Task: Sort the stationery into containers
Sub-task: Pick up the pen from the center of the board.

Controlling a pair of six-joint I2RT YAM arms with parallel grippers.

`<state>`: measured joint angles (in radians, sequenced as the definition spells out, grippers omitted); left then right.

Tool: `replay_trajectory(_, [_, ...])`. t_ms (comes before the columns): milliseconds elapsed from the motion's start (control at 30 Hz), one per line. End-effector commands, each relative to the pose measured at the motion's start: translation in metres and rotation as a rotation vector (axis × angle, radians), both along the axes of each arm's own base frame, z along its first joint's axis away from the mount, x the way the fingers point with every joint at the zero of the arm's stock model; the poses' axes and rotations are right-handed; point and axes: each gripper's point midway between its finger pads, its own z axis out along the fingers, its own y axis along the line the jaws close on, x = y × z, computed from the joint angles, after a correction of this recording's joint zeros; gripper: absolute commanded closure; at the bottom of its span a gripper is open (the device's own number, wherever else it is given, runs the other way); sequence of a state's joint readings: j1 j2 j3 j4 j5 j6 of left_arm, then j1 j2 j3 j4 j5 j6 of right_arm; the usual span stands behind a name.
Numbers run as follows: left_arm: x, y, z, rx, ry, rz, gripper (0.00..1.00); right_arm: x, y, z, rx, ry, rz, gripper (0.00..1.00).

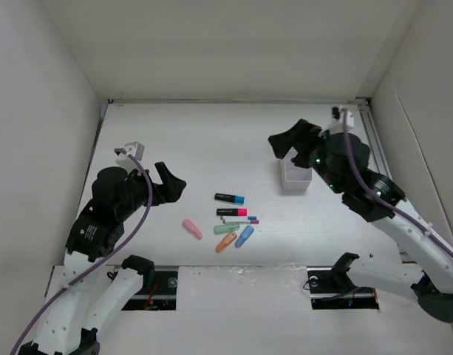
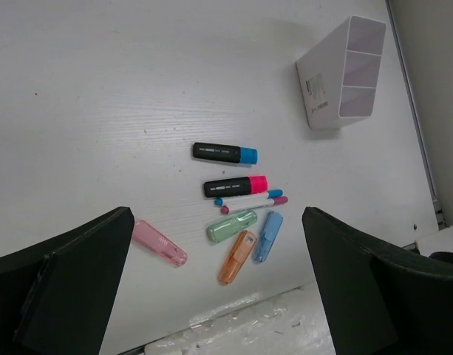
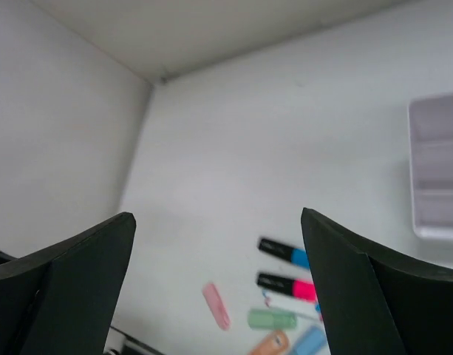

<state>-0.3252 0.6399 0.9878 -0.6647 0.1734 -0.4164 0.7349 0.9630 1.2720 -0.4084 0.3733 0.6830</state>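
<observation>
Hovering open and empty, the left hand (image 1: 176, 185) is hanging by the left edge of the bench (image 1: 211, 137), the right hand (image 1: 284, 140) beside the white box (image 1: 295, 180) near the right edge; markers (image 1: 230, 219) are lying towards the front edge

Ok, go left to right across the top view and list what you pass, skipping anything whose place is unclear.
left gripper → pink marker → orange marker → stubby blue marker → white box
</observation>
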Motion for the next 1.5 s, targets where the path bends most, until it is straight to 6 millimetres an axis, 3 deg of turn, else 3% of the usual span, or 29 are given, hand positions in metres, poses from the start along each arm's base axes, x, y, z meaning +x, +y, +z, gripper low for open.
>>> replay_trajectory(0, [0.01, -0.002, 0.027, -0.026, -0.083, 0.004, 0.0, -0.018, 0.012, -0.047, -0.124, 0.154, 0.049, 0.0])
replay_trajectory(67, [0.015, 0.0, 0.024, -0.02, -0.069, 0.029, 0.0, -0.028, 0.041, -0.039, -0.107, 0.097, 0.144, 0.0])
replay_trajectory(133, [0.018, 0.002, 0.025, -0.013, -0.068, 0.044, 0.0, -0.023, 0.059, -0.057, -0.16, 0.118, 0.182, 0.0])
replay_trajectory(267, [0.028, 0.009, 0.033, -0.003, -0.076, 0.105, 0.0, -0.034, 0.112, -0.063, -0.178, 0.108, 0.384, 0.0])
replay_trajectory(300, [0.028, 0.01, 0.033, -0.007, -0.074, 0.118, 0.0, -0.033, 0.12, -0.062, -0.168, 0.096, 0.395, 0.1])
replay_trajectory(333, [0.029, 0.012, 0.038, -0.007, -0.086, 0.128, 0.0, -0.03, 0.13, -0.069, -0.178, 0.111, 0.41, 0.43])
replay_trajectory(367, [0.029, 0.012, 0.038, -0.007, -0.087, 0.128, 0.0, -0.029, 0.136, -0.074, -0.191, 0.118, 0.409, 0.83])
replay_trajectory(400, [0.03, 0.014, 0.043, -0.015, -0.095, 0.142, 0.0, -0.02, 0.135, -0.077, -0.205, 0.121, 0.365, 1.0])
replay_trajectory(433, [0.03, 0.015, 0.043, -0.012, -0.096, 0.15, 0.0, -0.02, 0.143, -0.071, -0.201, 0.114, 0.375, 1.0])
replay_trajectory(467, [0.031, 0.016, 0.043, -0.023, -0.092, 0.165, 0.0, -0.013, 0.152, -0.089, -0.255, 0.147, 0.379, 1.0])
replay_trajectory(533, [0.031, 0.016, 0.037, -0.041, -0.079, 0.185, 0.0, -0.008, 0.159, -0.102, -0.361, 0.132, 0.421, 1.0])
replay_trajectory(600, [0.034, 0.015, 0.038, -0.056, -0.087, 0.189, 0.0, 0.006, 0.165, -0.134, -0.484, 0.166, 0.401, 1.0])
replay_trajectory(667, [0.03, 0.014, 0.039, -0.075, -0.089, 0.18, 0.0, 0.017, 0.163, -0.161, -0.606, 0.195, 0.379, 0.83])
replay_trajectory(700, [0.03, 0.014, 0.038, -0.078, -0.096, 0.18, 0.0, 0.023, 0.168, -0.189, -0.708, 0.218, 0.406, 0.69])
replay_trajectory(767, [0.027, 0.018, 0.038, -0.076, -0.109, 0.199, 0.34, 0.025, 0.176, -0.211, -0.786, 0.243, 0.462, 0.41])
replay_trajectory(800, [0.026, 0.018, 0.036, -0.071, -0.099, 0.199, 0.47, 0.028, 0.184, -0.226, -0.825, 0.262, 0.491, 0.32])
replay_trajectory(867, [0.025, 0.021, 0.031, -0.059, -0.081, 0.209, 0.58, 0.033, 0.193, -0.237, -0.865, 0.255, 0.53, 0.21])
replay_trajectory(900, [0.022, 0.024, 0.031, -0.055, -0.083, 0.217, 0.58, 0.033, 0.2, -0.237, -0.867, 0.252, 0.559, 0.19])
replay_trajectory(933, [0.02, 0.024, 0.031, -0.063, -0.08, 0.221, 0.59, 0.038, 0.2, -0.256, -0.897, 0.289, 0.576, 0.19])
replay_trajectory(967, [0.018, 0.027, 0.033, -0.064, -0.092, 0.232, 0.59, 0.037, 0.202, -0.263, -0.915, 0.299, 0.6, 0.19])
replay_trajectory(1033, [0.015, 0.032, 0.034, -0.065, -0.095, 0.255, 0.52, 0.044, 0.2, -0.282, -0.93, 0.351, 0.629, 0.18])
replay_trajectory(1100, [0.01, 0.035, 0.034, -0.06, -0.093, 0.265, 0.47, 0.042, 0.202, -0.29, -0.92, 0.378, 0.664, 0.18])
replay_trajectory(1167, [0.008, 0.036, 0.036, -0.058, -0.091, 0.266, 0.46, 0.052, 0.194, -0.299, -0.921, 0.404, 0.659, 0.2])
replay_trajectory(1333, [0.004, 0.04, 0.037, -0.032, -0.087, 0.268, 0.43, 0.05, 0.183, -0.332, -0.951, 0.512, 0.707, 0.23])
replay_trajectory(1467, [0.003, 0.041, 0.035, -0.02, -0.082, 0.264, 0.43, 0.047, 0.184, -0.342, -0.93, 0.543, 0.743, 0.25])
